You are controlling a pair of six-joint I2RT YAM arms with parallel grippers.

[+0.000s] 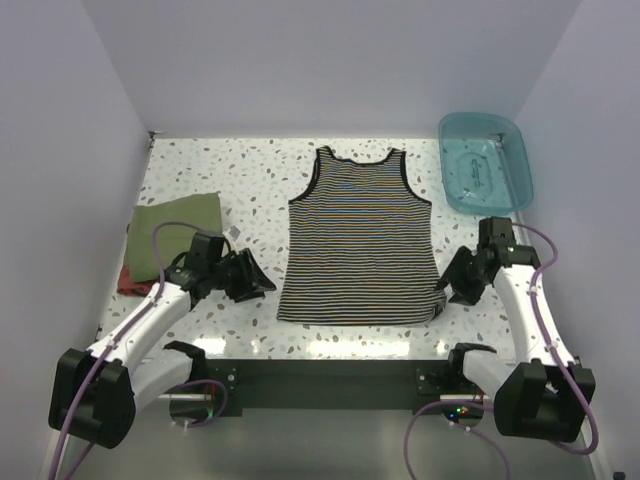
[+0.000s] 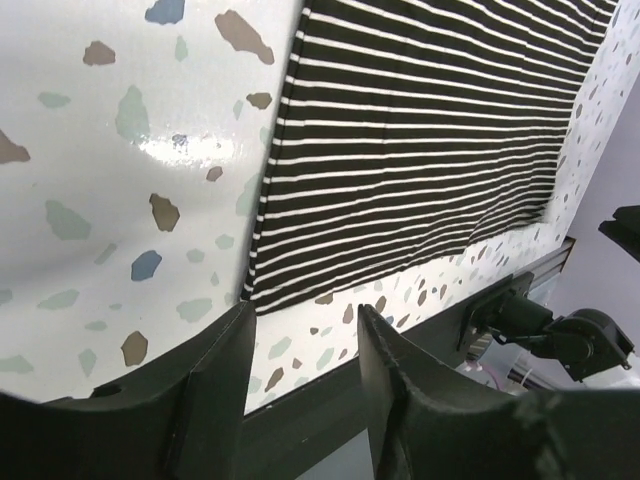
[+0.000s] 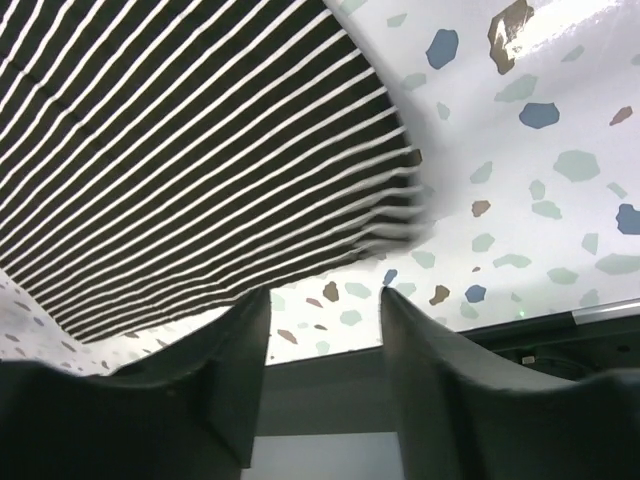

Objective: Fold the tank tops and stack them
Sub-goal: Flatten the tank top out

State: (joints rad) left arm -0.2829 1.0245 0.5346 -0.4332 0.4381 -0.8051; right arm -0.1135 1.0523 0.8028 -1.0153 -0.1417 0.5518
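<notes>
The striped tank top (image 1: 360, 240) is spread flat on the surface (image 1: 250, 180), with the left gripper (image 1: 257, 282) and right gripper (image 1: 455, 287) held parted and empty beside its hem corners, presumably for a fold.

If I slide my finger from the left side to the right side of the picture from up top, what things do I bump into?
olive-green tank top → left gripper → striped tank top → blue tub
</notes>
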